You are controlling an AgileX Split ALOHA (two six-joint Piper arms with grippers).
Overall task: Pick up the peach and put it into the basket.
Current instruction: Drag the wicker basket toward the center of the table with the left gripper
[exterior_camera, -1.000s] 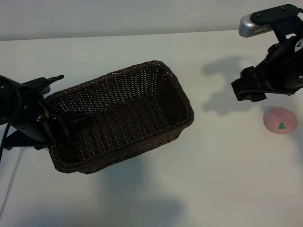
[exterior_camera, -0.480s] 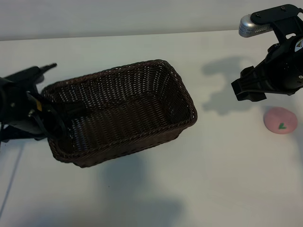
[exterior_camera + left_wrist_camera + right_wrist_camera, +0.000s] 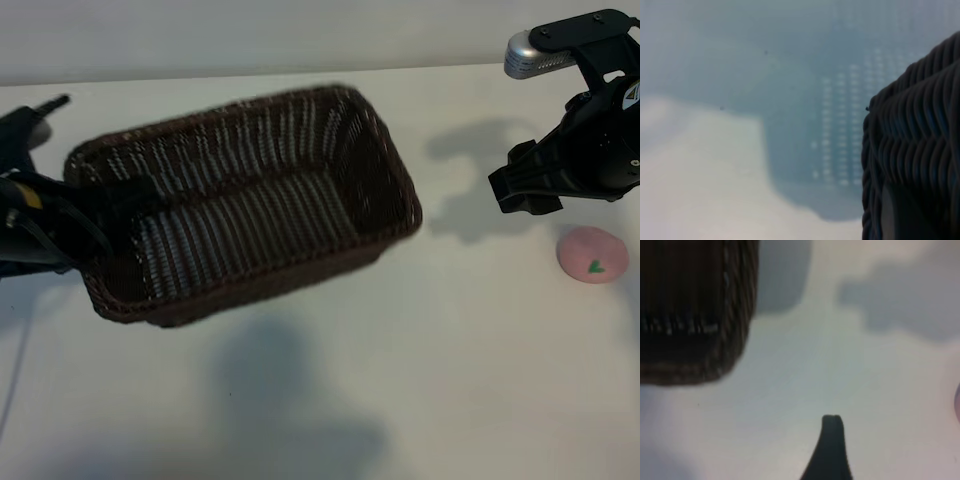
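Note:
The dark-brown wicker basket (image 3: 260, 190) hangs tilted above the table, with its shadow apart below it. My left gripper (image 3: 105, 212) is shut on the rim of its left end. In the left wrist view, the basket's woven corner (image 3: 920, 130) fills one side. The pale-pink peach (image 3: 592, 254) with its green leaf mark lies on the table at the far right. My right gripper (image 3: 525, 190) hovers open, up and to the left of the peach, holding nothing. The right wrist view shows one of its fingers (image 3: 832, 445), the basket's end (image 3: 695, 315) and a sliver of the peach (image 3: 958, 402).
The white table (image 3: 450, 350) stretches between the basket and the peach. Its far edge meets a pale wall (image 3: 250, 40) at the back.
My left gripper closed on the basket's left end and has raised it off the table, shifting it up and left. The right arm and peach have not moved.

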